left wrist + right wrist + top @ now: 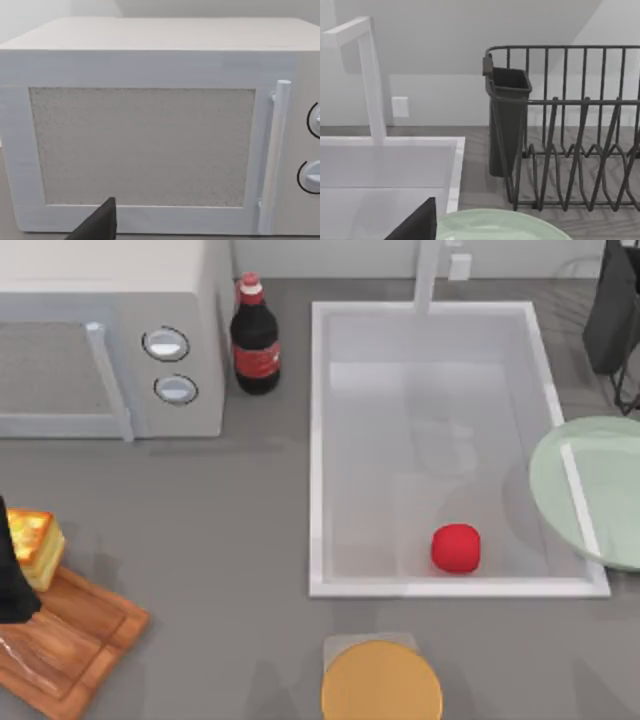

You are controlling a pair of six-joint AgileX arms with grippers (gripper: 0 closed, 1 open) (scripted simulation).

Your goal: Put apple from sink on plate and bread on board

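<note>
Golden bread block [33,545] sits at nine o'clock half on the brown wooden board [70,645], left gripper [12,580] state indeterminable; round red apple [456,548] in pale sink [318,440] may roll when grasped

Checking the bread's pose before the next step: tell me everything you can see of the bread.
The bread is a small yellow-golden block with an orange-brown crust edge, like a thick toast slice. It sits at the table's left edge, over the far corner of the brown wooden board. A dark part of the left arm overlaps its left side, so that side is hidden and contact with the arm cannot be judged.
</note>
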